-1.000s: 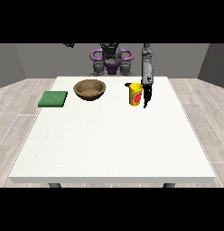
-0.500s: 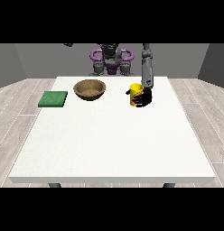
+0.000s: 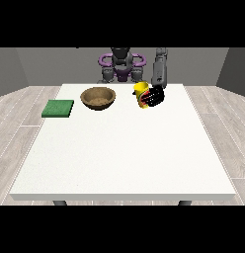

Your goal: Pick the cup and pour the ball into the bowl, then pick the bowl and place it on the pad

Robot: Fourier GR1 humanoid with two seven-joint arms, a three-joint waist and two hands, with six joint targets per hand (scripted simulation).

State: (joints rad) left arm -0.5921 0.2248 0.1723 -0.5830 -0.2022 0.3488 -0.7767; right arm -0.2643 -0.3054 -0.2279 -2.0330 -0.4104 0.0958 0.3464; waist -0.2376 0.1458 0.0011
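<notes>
Fingers of the hand at the view's right (image 3: 154, 97) curl around the yellow cup (image 3: 141, 94), which sits tilted at the far side of the white table (image 3: 124, 158), right of centre. Just left of it rests the brown bowl (image 3: 98, 97), a small gap between them. Further left, near the table's left edge, lies the green pad (image 3: 58, 108), close beside the bowl. No ball can be made out.
</notes>
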